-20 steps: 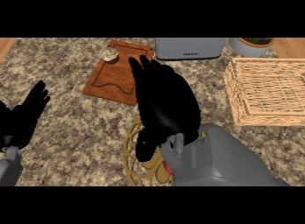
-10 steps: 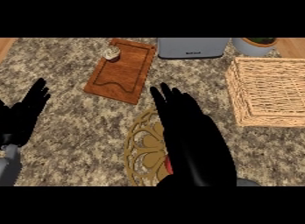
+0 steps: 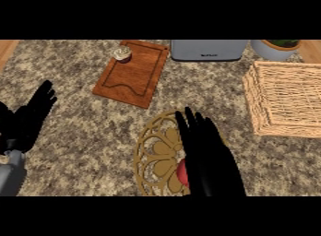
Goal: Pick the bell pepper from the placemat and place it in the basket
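Head view is showing you the right hand (image 3: 208, 159) stretching over the placemat (image 3: 154, 152), fingers straight and released, hiding most of the red bell pepper (image 3: 182, 173) lying there. Your left hand (image 3: 23, 122) is resting open at the left edge. The basket (image 3: 294, 99) is sitting well apart.

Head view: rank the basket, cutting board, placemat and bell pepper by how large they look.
1. basket, largest, though cut by the frame's edge.
2-3. cutting board and placemat: unsure, since the right hand covers part of the placemat.
4. bell pepper, smallest; only a red sliver shows.
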Controlling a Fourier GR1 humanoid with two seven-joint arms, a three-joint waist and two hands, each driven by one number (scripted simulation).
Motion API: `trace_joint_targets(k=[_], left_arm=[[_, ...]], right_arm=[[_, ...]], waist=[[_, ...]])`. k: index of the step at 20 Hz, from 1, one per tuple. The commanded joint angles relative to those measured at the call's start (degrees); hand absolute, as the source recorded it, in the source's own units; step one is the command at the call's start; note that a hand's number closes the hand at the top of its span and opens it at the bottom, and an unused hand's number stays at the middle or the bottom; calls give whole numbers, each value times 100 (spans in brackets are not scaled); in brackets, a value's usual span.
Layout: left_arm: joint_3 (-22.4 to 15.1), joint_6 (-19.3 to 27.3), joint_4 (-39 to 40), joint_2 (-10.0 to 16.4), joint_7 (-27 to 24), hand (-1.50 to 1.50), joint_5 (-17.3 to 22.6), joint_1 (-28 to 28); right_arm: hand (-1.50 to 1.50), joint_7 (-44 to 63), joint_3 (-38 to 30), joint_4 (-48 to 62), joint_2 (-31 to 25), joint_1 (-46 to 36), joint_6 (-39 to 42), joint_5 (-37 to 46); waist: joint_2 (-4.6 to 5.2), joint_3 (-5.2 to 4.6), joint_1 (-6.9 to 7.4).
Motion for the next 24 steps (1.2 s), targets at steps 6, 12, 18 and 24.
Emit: trace_joint_targets(k=[6,12,18,24], left_arm=[[217,-272,437,-188,-271,0,-153,-178],[259,-299,367,-395,-38,0,-418,-268],[390,-257,-444,-444,272,0,-611,193],[636,-467,-92,-560,434,0,-768,-258]], right_arm=[[-150,-564,-337,1274,127,741,-958,465],[-150,-612,-199,1805,493,994,-1053,765],[-150,-1049,-400,1153,-36,1571,-797,577],[-150,-1371,-724,1090,177,1431,-537,341]], waist=[[27,-2,45],[17,-2,45],[6,0,58],[14,-1,47]])
